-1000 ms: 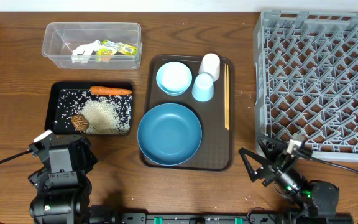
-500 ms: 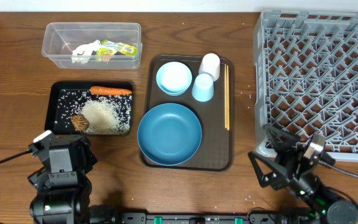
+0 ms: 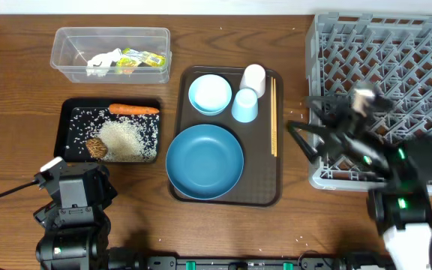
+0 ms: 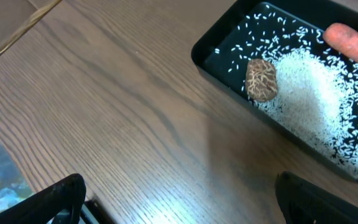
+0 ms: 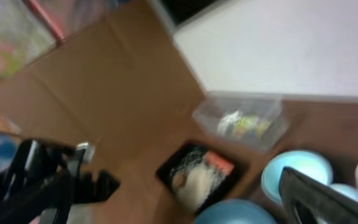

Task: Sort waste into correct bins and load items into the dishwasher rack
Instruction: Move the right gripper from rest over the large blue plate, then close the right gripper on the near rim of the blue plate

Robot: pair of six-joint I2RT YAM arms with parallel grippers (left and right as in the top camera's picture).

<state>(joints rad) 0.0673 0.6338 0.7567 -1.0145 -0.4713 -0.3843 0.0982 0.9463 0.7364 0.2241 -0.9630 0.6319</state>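
Here, left tool [image 4: 180, 205] and right tool [image 3: 300, 113] both spread wide; wrapper [image 3: 142, 58] print too small to read.

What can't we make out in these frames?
- Right end effector: motion-blurred overhead, both fingers in right wrist view; spread wide.
- Grey plastic lattice dishwasher rack: cut by overhead's right edge, near edge partly behind right arm.
- Yellow-green wrapper: print too small overhead, blurred in right wrist.

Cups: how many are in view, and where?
2. The white cup sits at the far right corner of the brown tray; the light-blue cup is beside it, nearer the dark-blue plate. None appears hidden.
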